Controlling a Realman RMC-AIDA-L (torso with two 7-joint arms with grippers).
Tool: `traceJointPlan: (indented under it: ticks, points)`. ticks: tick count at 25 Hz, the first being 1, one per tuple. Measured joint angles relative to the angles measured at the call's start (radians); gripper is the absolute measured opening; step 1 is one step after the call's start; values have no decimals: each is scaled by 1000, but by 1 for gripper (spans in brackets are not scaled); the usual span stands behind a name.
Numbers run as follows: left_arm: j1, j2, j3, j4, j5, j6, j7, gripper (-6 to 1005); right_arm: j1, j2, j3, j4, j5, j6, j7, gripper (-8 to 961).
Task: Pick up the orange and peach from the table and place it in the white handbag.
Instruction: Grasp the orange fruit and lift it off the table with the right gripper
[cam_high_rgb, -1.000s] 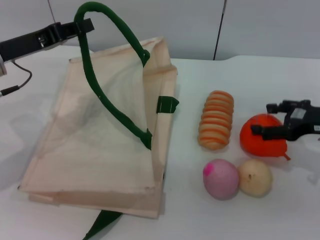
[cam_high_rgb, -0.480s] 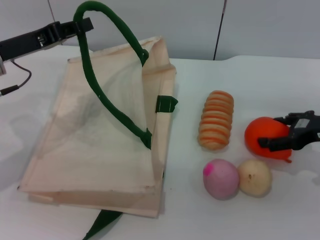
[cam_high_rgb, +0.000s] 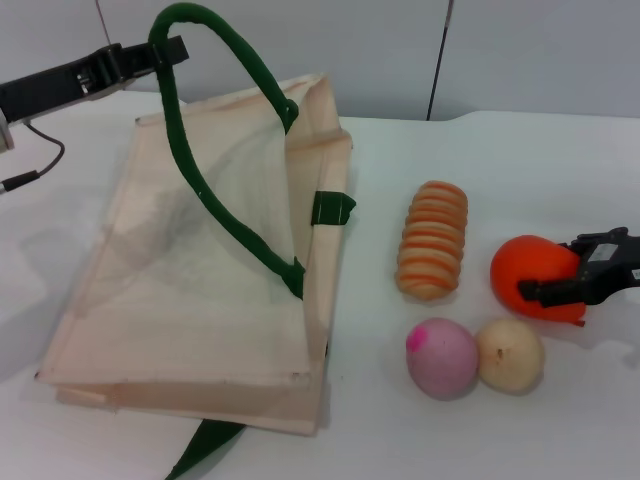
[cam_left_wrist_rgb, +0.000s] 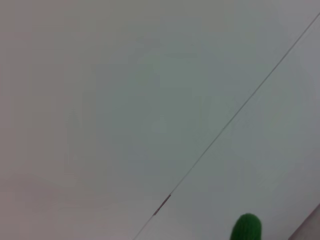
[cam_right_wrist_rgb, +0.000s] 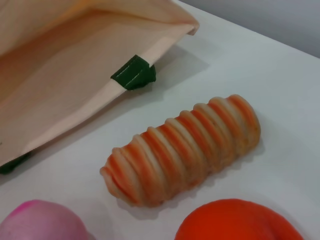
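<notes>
1. The right tool (cam_high_rgb: 560, 275) sits at the right edge of the table (cam_high_rgb: 500, 160), its dark fingers spread around the bright orange-red, smooth round orange (cam_high_rgb: 530, 275). One finger lies across the fruit's near side and the other shows behind its top, but the jaws are still wide open and there is no hold yet.
2. To grasp well, I judge the fingers should close across the fruit's widest part, squarely. A glossy rounded skin will likely squirt sideways if pinched off centre.
3. A lift should go straight up. The pale tan round fruit (cam_high_rgb: 510, 355) lies just beside the orange, and the orange-striped ridged roll (cam_high_rgb: 433, 240) lies near it on the other side.
4. The left tool (cam_high_rgb: 150, 55) is raised at the far left and clamps the dark green strap handle (cam_high_rgb: 215, 130). This props open the large cream-beige fabric white handbag (cam_high_rgb: 200, 300), which lies flat, well apart from the fruit.
5. The dusty pink-mauve smooth peach (cam_high_rgb: 442, 358), with its magenta spot, rests on the table touching the tan fruit, untouched by any tool.
6. The orange looks firm and shiny, with a small pointed tip at its lower right.
</notes>
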Motion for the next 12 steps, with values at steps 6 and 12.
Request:
traceJointPlan:
  ticks: [6, 12]
  points:
    - [2, 0, 0, 0, 0, 0, 0, 113, 0, 0, 0, 0, -2, 1, 1, 872]
    - [1, 0, 0, 0, 0, 0, 0, 113, 0, 0, -4, -4, -3, -3, 2, 698]
